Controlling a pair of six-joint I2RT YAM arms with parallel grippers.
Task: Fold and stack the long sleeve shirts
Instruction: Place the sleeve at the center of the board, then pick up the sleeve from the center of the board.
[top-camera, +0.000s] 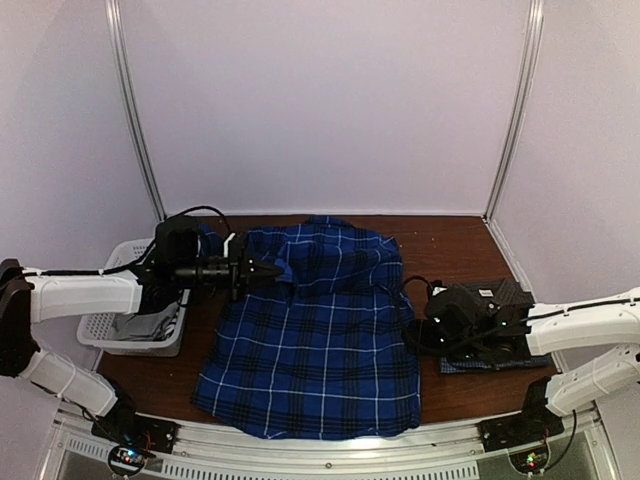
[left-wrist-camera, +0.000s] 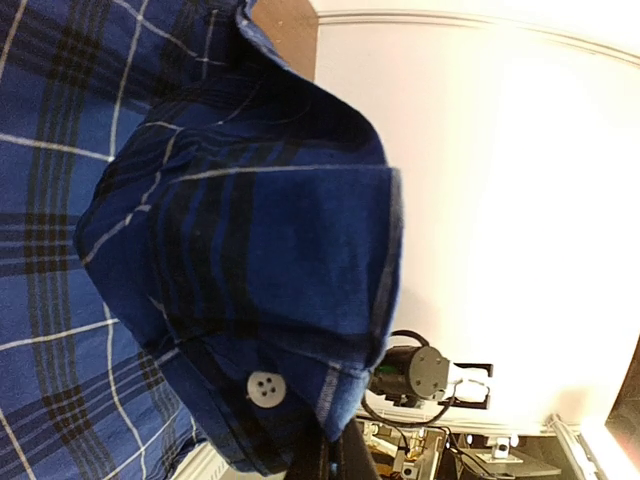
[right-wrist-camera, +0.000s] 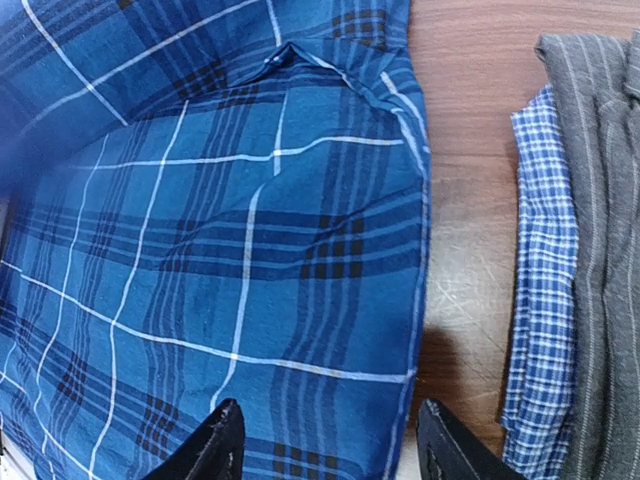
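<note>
While your left tool (top-camera: 266, 270) is clenched on the buttoned cuff (left-wrist-camera: 300, 270) of the royal-blue plaid shirt (top-camera: 310, 340), that sleeve is held up over the shirt's upper left part. The rest lies spread across the middle of the table (top-camera: 455, 250). Your right tool (right-wrist-camera: 330, 445) hangs with jaws apart over the shirt's right edge, gripping nothing. Just beside that edge, the dark grey shirt (right-wrist-camera: 600, 200) lies folded on the pale blue checked shirt (right-wrist-camera: 545, 280).
</note>
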